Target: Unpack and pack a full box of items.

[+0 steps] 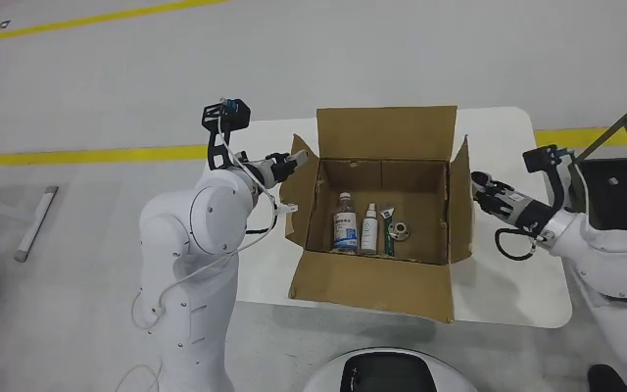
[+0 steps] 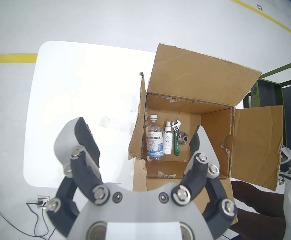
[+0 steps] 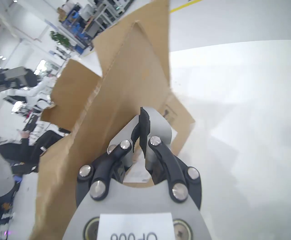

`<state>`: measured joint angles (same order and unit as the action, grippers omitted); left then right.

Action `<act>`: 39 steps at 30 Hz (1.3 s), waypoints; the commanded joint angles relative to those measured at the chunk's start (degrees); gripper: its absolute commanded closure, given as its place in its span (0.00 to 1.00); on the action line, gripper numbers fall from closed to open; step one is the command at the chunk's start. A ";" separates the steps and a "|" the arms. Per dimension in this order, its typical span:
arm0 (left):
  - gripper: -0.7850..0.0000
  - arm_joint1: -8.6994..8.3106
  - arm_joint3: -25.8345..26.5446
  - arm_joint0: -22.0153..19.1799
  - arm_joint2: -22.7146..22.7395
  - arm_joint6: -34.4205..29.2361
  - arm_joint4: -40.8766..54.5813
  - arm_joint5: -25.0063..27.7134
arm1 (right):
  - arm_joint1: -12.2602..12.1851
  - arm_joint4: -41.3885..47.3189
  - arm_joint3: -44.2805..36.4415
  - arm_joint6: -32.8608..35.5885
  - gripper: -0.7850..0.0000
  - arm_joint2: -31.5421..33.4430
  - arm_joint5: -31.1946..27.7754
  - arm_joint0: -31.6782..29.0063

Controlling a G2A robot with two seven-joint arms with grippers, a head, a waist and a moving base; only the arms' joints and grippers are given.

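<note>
Item: open cardboard box at mid white table, holding, left to right, clear bottle, spray bottle, green-handled wrench and metal flange. My left gripper is spread wide and empty by the box's left flap. My right gripper has its pads pressed together just beside the right flap.

The place looks like a factory hall or a robot test workshop: a wide grey painted floor with yellow lines marked on it, a plain white table, a green metal frame, and metal shelves full of equipment in the background.
</note>
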<state>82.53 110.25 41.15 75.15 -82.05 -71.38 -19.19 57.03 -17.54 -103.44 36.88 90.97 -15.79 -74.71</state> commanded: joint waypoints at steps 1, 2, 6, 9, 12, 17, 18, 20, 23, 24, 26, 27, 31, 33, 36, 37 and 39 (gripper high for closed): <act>0.00 -0.08 -0.03 1.26 0.32 2.55 0.17 0.50 | 0.07 0.58 -0.40 1.22 1.00 -1.63 -0.91 0.48; 0.00 -0.12 -0.03 1.54 0.52 2.91 0.04 0.47 | 0.13 0.57 -0.73 2.03 1.00 -2.78 -1.19 0.86; 0.00 -0.16 -0.03 1.73 0.71 3.02 -0.06 0.42 | 0.18 -1.74 -1.44 6.34 1.00 -6.91 -2.16 2.95; 0.00 -0.16 -0.03 1.73 0.71 3.02 -0.06 0.42 | 0.19 -3.59 -0.87 9.20 1.00 -9.21 -1.77 4.39; 0.00 -0.16 -0.03 1.73 0.71 3.02 -0.06 0.42 | 0.21 -4.16 -0.03 10.89 1.00 -10.51 -1.01 5.58; 0.00 -0.16 -0.03 1.73 0.71 3.02 -0.06 0.42 | 0.15 -3.36 1.03 12.28 1.00 -10.96 -0.54 7.08; 0.00 -0.16 -0.03 1.73 0.71 3.02 -0.06 0.42 | 0.15 -3.11 1.17 12.19 1.00 -10.87 -0.40 7.39; 0.00 -0.16 -0.03 1.73 0.71 3.02 -0.06 0.42 | 0.10 -2.63 1.25 11.26 1.00 -9.95 0.22 8.25; 0.00 -0.25 -0.21 3.10 0.81 5.65 -0.12 1.48 | 0.00 -1.35 1.41 8.65 1.00 -7.45 1.92 9.19; 0.00 -0.35 -0.20 3.73 0.85 6.54 -0.67 2.40 | -0.05 -1.13 1.54 7.66 1.00 -6.41 2.49 9.52; 0.55 -0.62 0.22 4.77 0.68 8.75 -3.07 4.82 | -0.18 -0.91 2.33 5.78 1.00 -4.25 3.81 10.21; 1.00 -0.84 -0.12 5.71 0.73 9.78 -5.63 5.89 | -0.25 -1.08 2.99 4.26 1.00 -2.89 4.77 10.71; 1.00 -1.37 -0.23 8.95 1.35 11.18 -11.74 7.31 | -0.43 -1.37 6.41 0.15 1.00 0.62 7.56 12.11; 1.00 -1.68 -0.36 10.77 1.20 12.34 -15.75 8.99 | -0.43 -1.26 8.91 -1.94 1.00 1.75 10.06 12.86; 1.00 -1.74 -0.51 13.12 1.18 12.80 -16.25 9.07 | -0.42 -2.67 12.44 -3.87 1.00 2.05 13.38 14.28; 1.00 -1.74 -0.86 13.77 1.00 12.82 -16.00 9.58 | -0.39 -3.39 14.03 -4.49 1.00 1.81 14.58 14.82; 1.00 -1.78 -1.74 14.67 0.82 13.12 -16.37 10.20 | -0.20 -3.42 16.92 -5.32 1.00 0.77 16.56 16.26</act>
<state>80.76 109.04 55.36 76.10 -69.12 -87.56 -9.32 56.73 -21.06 -88.18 31.95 92.30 -0.32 -59.24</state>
